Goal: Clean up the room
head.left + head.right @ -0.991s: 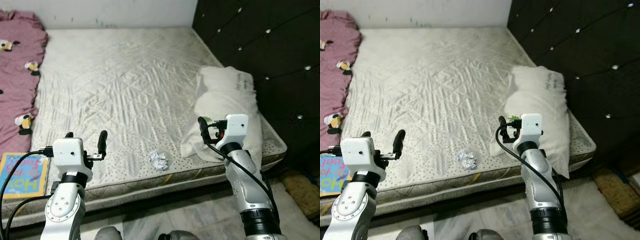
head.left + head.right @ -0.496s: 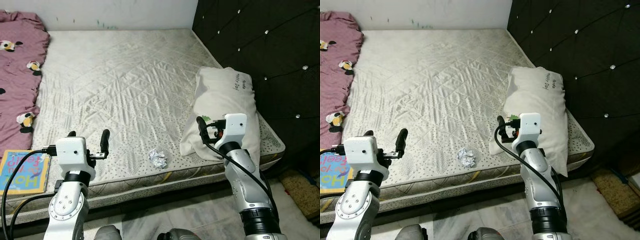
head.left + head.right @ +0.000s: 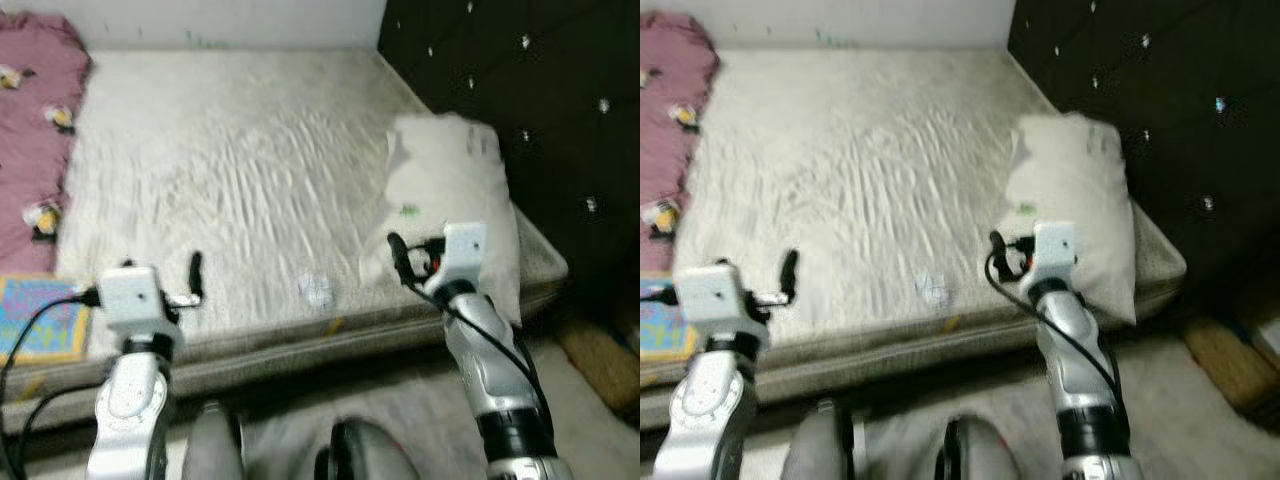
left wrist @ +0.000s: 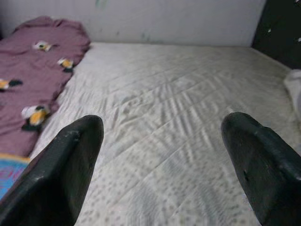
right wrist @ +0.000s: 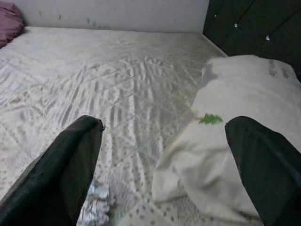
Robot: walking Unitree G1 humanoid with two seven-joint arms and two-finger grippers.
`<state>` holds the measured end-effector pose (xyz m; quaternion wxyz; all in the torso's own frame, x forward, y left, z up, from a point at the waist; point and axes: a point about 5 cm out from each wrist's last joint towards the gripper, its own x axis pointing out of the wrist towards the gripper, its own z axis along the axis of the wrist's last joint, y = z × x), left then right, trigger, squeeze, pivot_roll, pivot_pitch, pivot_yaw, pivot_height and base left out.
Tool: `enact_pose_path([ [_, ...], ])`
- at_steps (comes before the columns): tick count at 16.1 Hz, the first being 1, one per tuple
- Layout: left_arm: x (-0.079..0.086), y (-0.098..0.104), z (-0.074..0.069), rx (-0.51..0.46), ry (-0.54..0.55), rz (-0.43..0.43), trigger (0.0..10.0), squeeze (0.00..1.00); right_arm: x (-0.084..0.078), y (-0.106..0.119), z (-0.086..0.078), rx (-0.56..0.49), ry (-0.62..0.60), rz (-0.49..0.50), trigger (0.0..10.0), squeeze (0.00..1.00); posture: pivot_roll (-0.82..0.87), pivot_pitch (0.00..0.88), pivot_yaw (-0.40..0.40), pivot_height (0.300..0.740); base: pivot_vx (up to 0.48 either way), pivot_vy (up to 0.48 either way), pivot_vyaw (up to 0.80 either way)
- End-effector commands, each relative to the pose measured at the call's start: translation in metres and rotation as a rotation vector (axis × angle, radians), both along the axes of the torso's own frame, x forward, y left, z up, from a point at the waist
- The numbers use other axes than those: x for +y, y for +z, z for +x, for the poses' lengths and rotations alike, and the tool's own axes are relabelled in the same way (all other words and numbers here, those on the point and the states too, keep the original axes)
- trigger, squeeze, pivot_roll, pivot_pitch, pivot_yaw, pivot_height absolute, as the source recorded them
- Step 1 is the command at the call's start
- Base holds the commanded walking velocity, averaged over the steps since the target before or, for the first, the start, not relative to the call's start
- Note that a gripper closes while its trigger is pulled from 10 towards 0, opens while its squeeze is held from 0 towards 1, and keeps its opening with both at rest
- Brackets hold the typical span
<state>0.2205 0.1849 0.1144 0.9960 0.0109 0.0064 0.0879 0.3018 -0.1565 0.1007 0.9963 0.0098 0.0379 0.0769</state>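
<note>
1. Nearest to us, both arms are up over the bed's front edge. Our left gripper (image 3: 160, 283) sits at about eight o'clock in the head view, fingers spread wide and holding nothing; our right gripper (image 3: 412, 262) is at four o'clock, equally wide and empty.
2. Just past them, at six o'clock on the mattress (image 3: 240, 170), lies the crumpled wrapper (image 3: 316, 290), the obvious bit of rubbish to clear. It sits between the two grippers, nearer the right one; the right wrist view catches it beside a finger (image 5: 101, 203).
3. At three o'clock, the white pillow (image 3: 450, 190) leans by the dark tufted headboard (image 3: 520, 90), just beyond our right gripper.
4. At nine o'clock, a colourful book (image 3: 40, 315) lies at the mattress edge, with the maroon blanket (image 3: 35, 130) behind it toward eleven.
5. Risk ahead, as we judge it: everything is smeared with motion blur, so reaching now could miss the small, light wrapper or nudge it off the edge. The right arm could also snag the pillow corner.
6. Against half a second ago, the whole picture has gone blurry and shifted, so the camera is moving; wrapper, pillow and book lie as they did, and both grippers remain spread.
</note>
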Motion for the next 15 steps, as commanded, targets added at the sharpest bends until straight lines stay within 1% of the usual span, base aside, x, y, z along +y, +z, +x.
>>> enact_pose_path([
  [1,0.001,-0.002,0.0,0.011,0.021,-0.007,10.0,0.0,-0.002,-0.002,0.002,0.018,-0.001,0.002,10.0,0.0,0.03,0.061,-0.101,0.646,0.0,0.0,0.0],
  [2,0.004,-0.002,-0.001,0.012,0.048,-0.019,10.0,0.0,-0.002,-0.003,0.002,0.024,-0.002,0.005,10.0,0.0,0.03,0.061,-0.101,0.646,0.0,0.0,0.0],
  [4,0.006,-0.001,-0.001,0.007,0.057,-0.026,10.0,0.0,-0.001,-0.003,0.003,0.024,0.004,0.007,10.0,0.0,0.03,0.062,-0.105,0.646,0.0,0.0,0.0],
  [5,0.006,-0.001,-0.001,0.004,0.06,-0.031,10.0,0.0,0.001,-0.002,0.002,0.016,0.03,-0.007,10.0,0.0,0.03,0.066,-0.11,0.646,0.0,0.0,0.0],
  [6,0.005,-0.001,-0.001,0.001,0.059,-0.039,10.0,0.0,0.008,0.001,0.002,-0.01,0.084,-0.019,10.0,0.0,0.03,0.067,-0.11,0.646,0.0,0.0,0.69],
  [8,0.003,0.001,-0.001,-0.008,0.049,-0.05,10.0,0.0,0.009,0.001,0.001,-0.013,0.089,-0.02,10.0,0.0,0.03,0.07,-0.109,0.646,0.0,0.0,0.77],
  [10,0.004,0.002,-0.001,-0.013,0.047,-0.058,10.0,0.0,0.01,0.001,0.003,-0.005,0.089,0.001,10.0,0.0,0.02,0.078,-0.098,0.646,0.0,0.0,0.0],
  [12,0.004,0.003,0.0,-0.015,0.041,-0.064,10.0,0.0,0.014,0.001,0.004,-0.009,0.102,0.007,10.0,0.0,0.02,0.085,-0.091,0.646,0.261,0.0,0.0],
  [14,0.001,0.003,0.003,-0.016,0.027,-0.07,10.0,0.0,0.022,0.002,0.006,-0.014,0.123,0.013,10.0,0.0,0.02,0.084,-0.09,0.646,0.261,0.0,0.0],
  [15,0.001,0.003,0.003,-0.017,0.027,-0.071,10.0,0.0,0.027,0.002,0.005,-0.02,0.153,0.006,10.0,0.0,0.02,0.079,-0.092,0.646,0.262,0.0,0.0],
])
